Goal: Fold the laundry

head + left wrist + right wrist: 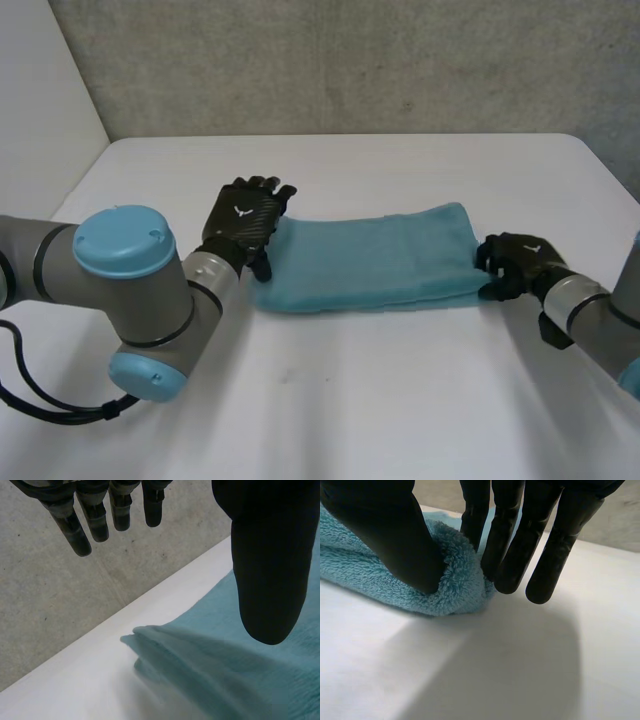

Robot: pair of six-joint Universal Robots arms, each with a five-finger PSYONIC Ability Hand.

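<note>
A teal towel (370, 255) lies folded into a long band across the middle of the white table (340, 400). My left hand (245, 215) hovers at the band's left end with its fingers straight and apart. In the left wrist view its thumb (270, 555) hangs over the towel (225, 680) without gripping it, and the fingers (95, 515) point past the layered edge. My right hand (520, 262) is at the right end. There the thumb (385, 530) presses into the thick folded end (455, 580), with a finger (475, 515) on the other side pinching it.
A grey concrete wall (350, 60) runs behind the table's far edge, and a white panel (40, 90) closes the left side. Bare tabletop extends in front of the towel and to both sides.
</note>
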